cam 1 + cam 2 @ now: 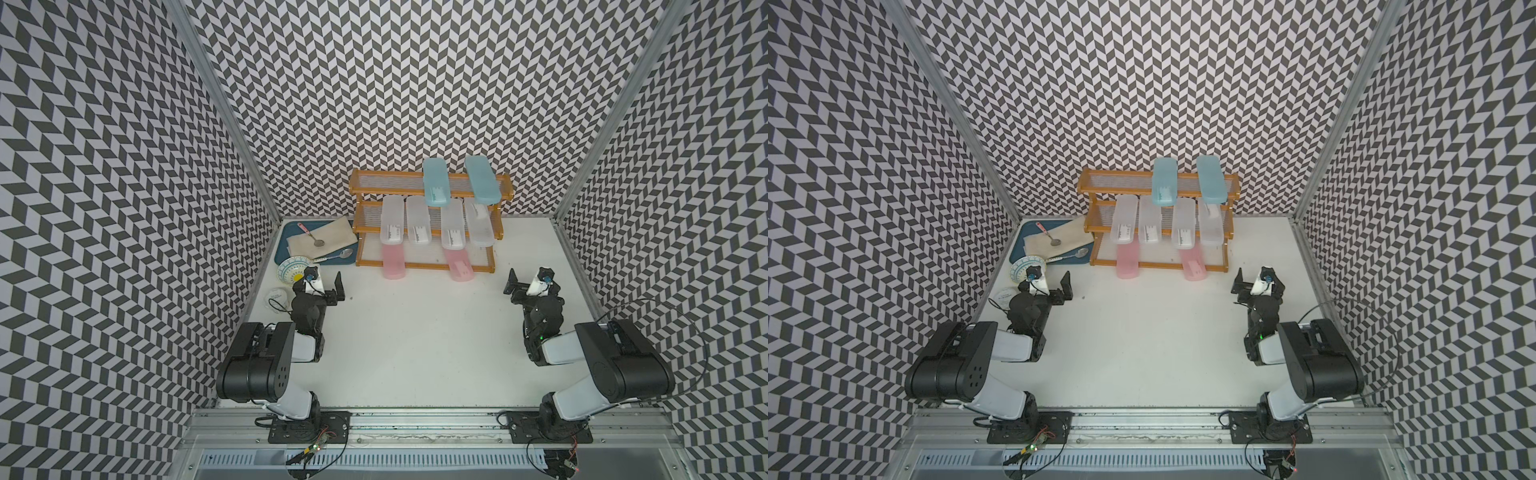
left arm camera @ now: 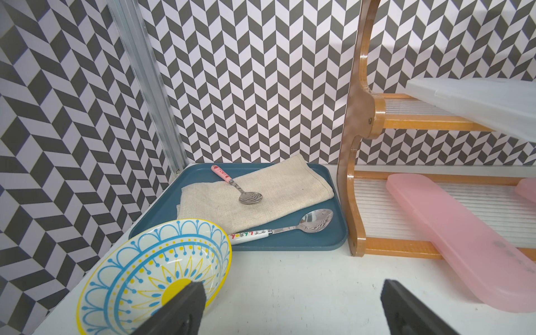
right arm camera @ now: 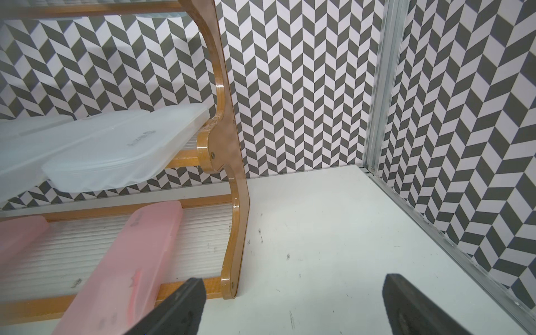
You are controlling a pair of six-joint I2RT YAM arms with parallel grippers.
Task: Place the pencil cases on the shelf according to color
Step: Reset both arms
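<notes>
Sorted blue, white, pink from the top tier down, the long flat translucent plastic pencil cases (image 1: pixel 417 220) lie on the orange-brown three-tiered wooden shelf (image 1: pixel 386 192), long axes pointing forward toward the wide-open, empty left pincer (image 1: pixel 336 291) and right pincer (image 1: pixel 510 283).

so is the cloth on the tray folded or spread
Folded: the cloth shows doubled layers along its edge, lying on the tray.
</notes>
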